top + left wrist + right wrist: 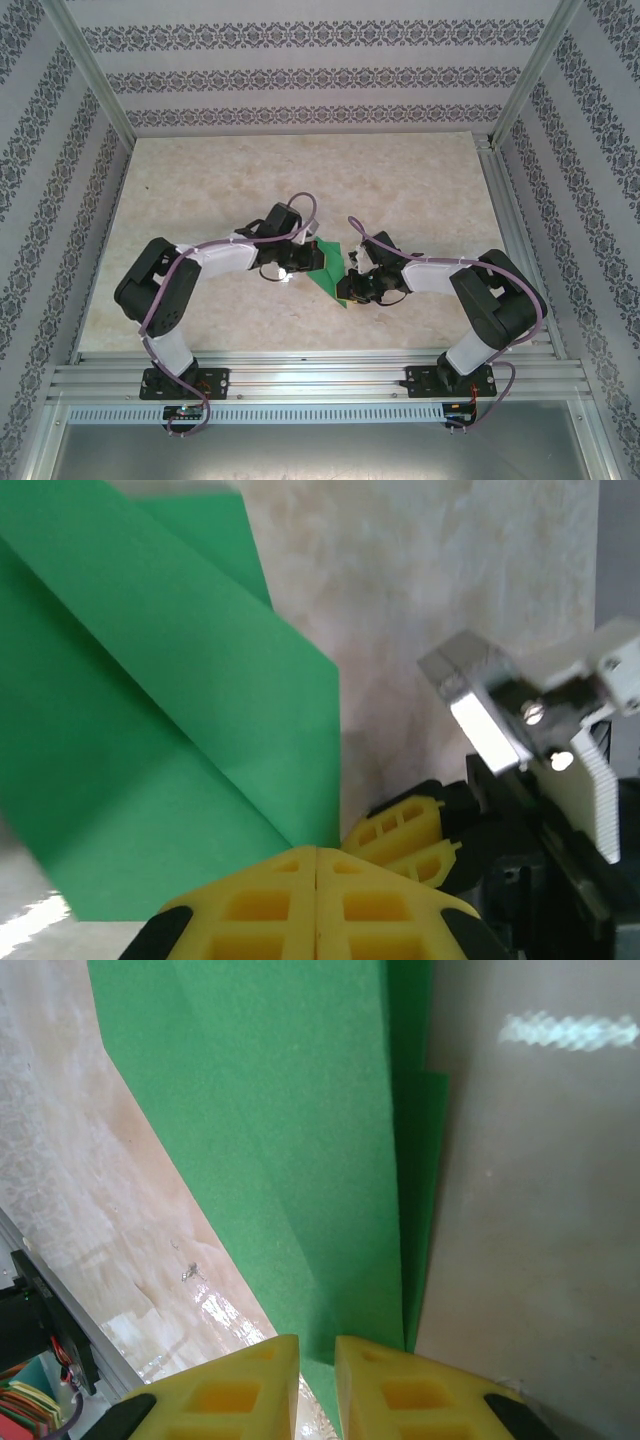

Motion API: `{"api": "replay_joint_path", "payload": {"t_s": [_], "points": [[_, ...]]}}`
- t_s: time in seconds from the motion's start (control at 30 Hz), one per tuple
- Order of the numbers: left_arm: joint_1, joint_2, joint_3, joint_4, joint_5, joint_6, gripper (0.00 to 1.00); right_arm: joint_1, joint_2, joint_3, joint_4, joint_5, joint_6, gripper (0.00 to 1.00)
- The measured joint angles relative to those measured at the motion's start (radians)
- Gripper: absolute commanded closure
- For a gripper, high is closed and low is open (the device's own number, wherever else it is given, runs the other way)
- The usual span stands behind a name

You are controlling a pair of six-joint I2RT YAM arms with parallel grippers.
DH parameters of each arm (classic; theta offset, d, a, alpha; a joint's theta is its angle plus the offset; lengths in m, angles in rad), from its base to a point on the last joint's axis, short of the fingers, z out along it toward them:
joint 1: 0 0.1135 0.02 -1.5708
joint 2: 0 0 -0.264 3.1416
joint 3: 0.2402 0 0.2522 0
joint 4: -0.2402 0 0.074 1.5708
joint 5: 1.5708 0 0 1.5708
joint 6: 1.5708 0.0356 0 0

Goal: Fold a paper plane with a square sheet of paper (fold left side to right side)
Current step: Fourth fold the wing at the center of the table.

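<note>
The green sheet of paper [328, 270] lies folded into layered, creased flaps in the middle of the table, between my two grippers. In the left wrist view the paper [180, 730] narrows to a corner that ends right at the seam of my left gripper [317, 852], whose yellow fingers are pressed together above the paper. In the top view my left gripper [297, 266] is at the paper's left edge. My right gripper [317, 1345] stands over the paper [300, 1140] with a narrow gap between its fingers, and green shows through the gap. From above, my right gripper [352, 285] is at the paper's near right.
The right gripper's yellow fingers [405, 830] sit just right of the left fingertips, so the two grippers are very close. The marbled tabletop [220, 190] stretches behind and to both sides. A metal rail [320, 375] runs along the near edge, and patterned walls enclose the table.
</note>
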State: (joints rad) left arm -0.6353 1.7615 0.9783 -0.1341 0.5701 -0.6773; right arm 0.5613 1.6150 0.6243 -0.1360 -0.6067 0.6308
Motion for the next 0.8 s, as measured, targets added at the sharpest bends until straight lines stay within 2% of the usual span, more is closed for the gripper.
{"api": "replay_joint_path", "payload": {"t_s": [0.13,0.8], "points": [[-0.035,0.047,0.0,0.046,0.0,-0.033,0.93,0.0,0.0,0.002,-0.004,0.001,0.0,0.81],[-0.069,0.178,0.085,0.059,0.077,-0.041,0.94,0.01,0.016,0.025,-0.031,0.003,0.0,0.81]]}}
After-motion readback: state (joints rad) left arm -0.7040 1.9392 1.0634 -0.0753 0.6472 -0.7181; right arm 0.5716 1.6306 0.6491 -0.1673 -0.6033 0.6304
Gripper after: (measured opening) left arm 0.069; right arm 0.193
